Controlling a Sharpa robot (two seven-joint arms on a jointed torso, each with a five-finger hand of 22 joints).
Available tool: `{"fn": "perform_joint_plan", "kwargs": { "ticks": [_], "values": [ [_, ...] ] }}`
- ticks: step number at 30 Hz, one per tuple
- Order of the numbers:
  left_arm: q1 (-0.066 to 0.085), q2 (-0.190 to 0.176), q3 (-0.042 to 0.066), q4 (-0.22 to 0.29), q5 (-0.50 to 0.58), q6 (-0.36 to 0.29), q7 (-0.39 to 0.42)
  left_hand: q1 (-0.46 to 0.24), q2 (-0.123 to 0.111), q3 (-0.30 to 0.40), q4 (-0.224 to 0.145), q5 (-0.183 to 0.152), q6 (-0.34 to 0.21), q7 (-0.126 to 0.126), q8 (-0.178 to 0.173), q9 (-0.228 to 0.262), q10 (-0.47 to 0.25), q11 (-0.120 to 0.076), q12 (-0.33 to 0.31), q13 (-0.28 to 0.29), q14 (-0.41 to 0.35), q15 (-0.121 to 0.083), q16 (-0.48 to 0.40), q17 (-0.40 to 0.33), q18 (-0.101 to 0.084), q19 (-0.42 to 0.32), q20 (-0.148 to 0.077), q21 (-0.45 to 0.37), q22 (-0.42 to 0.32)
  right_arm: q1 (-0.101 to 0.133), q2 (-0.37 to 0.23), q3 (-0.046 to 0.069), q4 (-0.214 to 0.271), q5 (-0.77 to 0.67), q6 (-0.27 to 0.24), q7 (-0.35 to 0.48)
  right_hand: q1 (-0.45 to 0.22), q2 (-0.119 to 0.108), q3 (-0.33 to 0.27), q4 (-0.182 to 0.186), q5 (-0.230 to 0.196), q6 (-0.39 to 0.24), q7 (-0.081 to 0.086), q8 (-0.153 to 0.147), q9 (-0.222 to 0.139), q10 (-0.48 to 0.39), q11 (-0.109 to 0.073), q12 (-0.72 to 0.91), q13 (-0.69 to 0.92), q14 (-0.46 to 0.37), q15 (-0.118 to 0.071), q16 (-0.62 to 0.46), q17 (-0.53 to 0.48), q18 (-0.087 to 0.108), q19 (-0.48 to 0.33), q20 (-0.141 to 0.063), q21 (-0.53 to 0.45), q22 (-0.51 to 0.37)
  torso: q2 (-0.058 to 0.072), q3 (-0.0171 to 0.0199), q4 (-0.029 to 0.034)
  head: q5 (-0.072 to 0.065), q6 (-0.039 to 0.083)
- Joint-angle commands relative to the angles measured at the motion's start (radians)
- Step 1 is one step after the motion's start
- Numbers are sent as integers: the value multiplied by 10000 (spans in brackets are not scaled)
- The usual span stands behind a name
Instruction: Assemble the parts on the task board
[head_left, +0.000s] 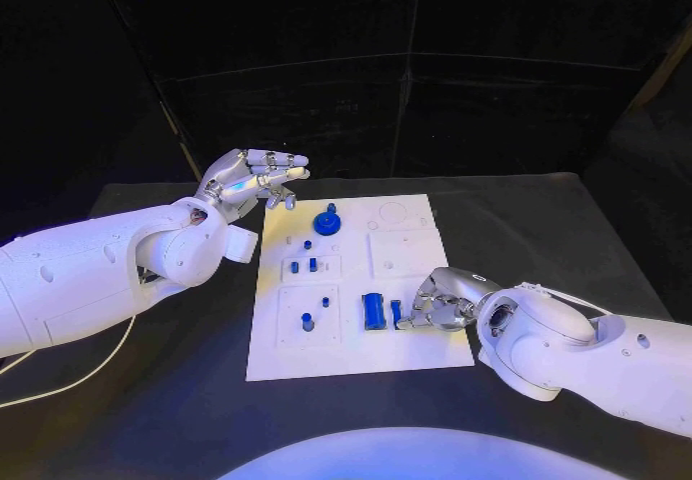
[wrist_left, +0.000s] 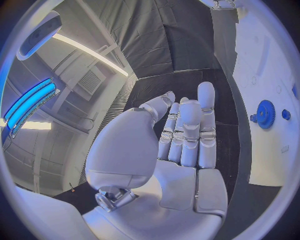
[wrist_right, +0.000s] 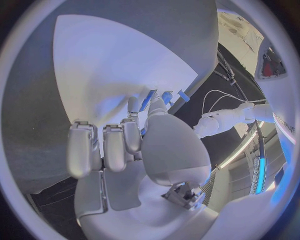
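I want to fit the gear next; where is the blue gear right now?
In the head view the blue gear sits at the task board's far end, just right of the left hand, which hovers empty.

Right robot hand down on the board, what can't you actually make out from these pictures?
- Whether the right robot hand grips the blue piece beside it: head view, its fingers curl over the contact.
- The same contact in the right wrist view: thumb and palm hide it.
- The holes in the task board: too small.
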Motion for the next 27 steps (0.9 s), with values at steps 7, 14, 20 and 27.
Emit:
{"fn": "perform_joint_plan", "kwargs": {
  "ticks": [7, 14, 20, 27],
  "values": [
    [13, -3, 7, 6, 24, 35, 81, -10, 64, -64, -9, -39, -51, 12, 34, -7, -54, -13, 59, -3, 17, 59, 52, 5, 130, 41, 36, -49, -13, 10, 36, 3, 21, 21, 328, 61, 291, -34, -53, -202, 63, -109, -15, 35, 47, 36, -18, -105, 146, 637, -63, -68, 428, -133, 201, -74, 12, 465, -10, 6, -21, -7, -7],
    [13, -15, 7, 6, 24, 31, 84, -10, 64, -64, -9, -39, -51, 12, 34, -7, -54, -13, 59, -3, 17, 59, 52, 5, 130, 41, 36, -49, -13, 10, -140, 4, 215, 386, -268, 636, 267, -114, -148, -216, 84, -239, 51, -31, 42, -94, 31, -351, -23, 637, -34, -70, 426, -104, 136, -57, -87, 322, -21, -2, -14, -45, 30],
    [12, -2, 4, -37, 24, 4, 96, -7, 73, -75, -3, -39, -55, 15, 36, -7, -61, -10, 66, -4, -20, 59, -4, -118, 130, 39, 37, -60, -20, 28, -478, 12, 226, 2367, -1208, 2605, 311, -138, -257, -208, 331, -850, 314, -435, -87, -654, 251, -1343, -723, 632, 140, -81, 412, 53, -215, 78, -635, -448, -82, -23, -18, -122, 207],
    [11, 69, -6, -172, 380, -244, 58, -227, -58, -343, 149, -46, -105, 43, 30, -10, -119, 21, 105, -4, -798, 137, -823, -1286, 116, -324, 101, -379, -177, 424, -460, 25, -661, 6569, -1332, 5660, 1345, 331, 40, -630, 316, -1614, 703, -1095, -347, -3247, 579, -5836, -4067, 592, 392, -139, 329, 826, -2054, 320, -3836, -4425, -266, -89, 27, -236, 487]
  ]
}}
